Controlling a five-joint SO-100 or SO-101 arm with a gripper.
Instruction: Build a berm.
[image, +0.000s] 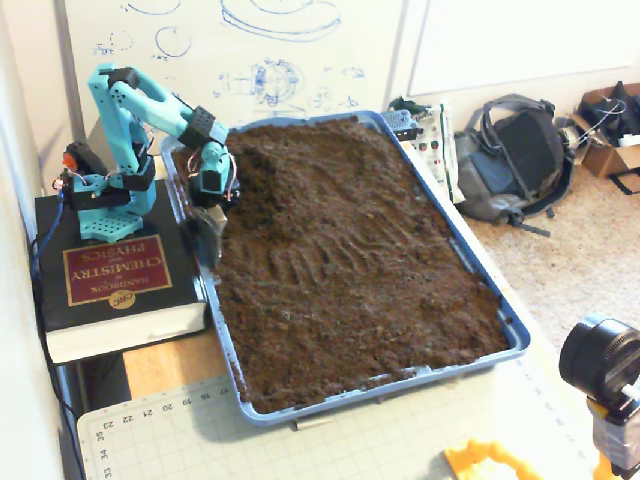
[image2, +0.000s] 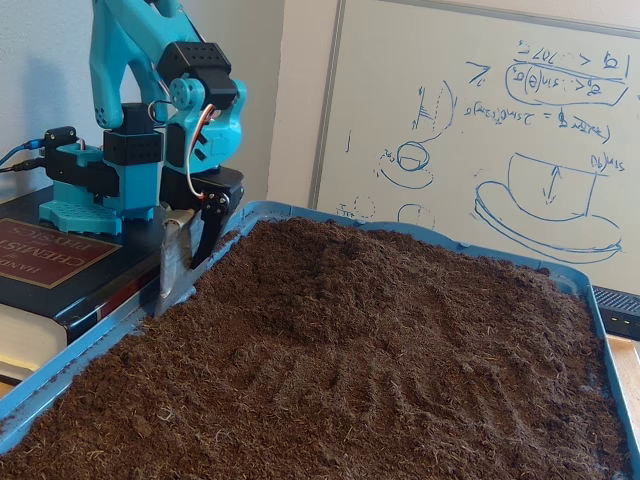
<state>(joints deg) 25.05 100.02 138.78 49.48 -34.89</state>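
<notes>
Where soil rises, berm (image: 262, 158) crosswise.

**Arm folded, gripper down**

The teal arm (image: 135, 100) rises from its base, bends sharply at the elbow and points its gripper (image2: 185, 270) straight down. One finger is a flat grey blade (image2: 172, 265), the other black (image2: 212, 225), slightly parted.
</notes>
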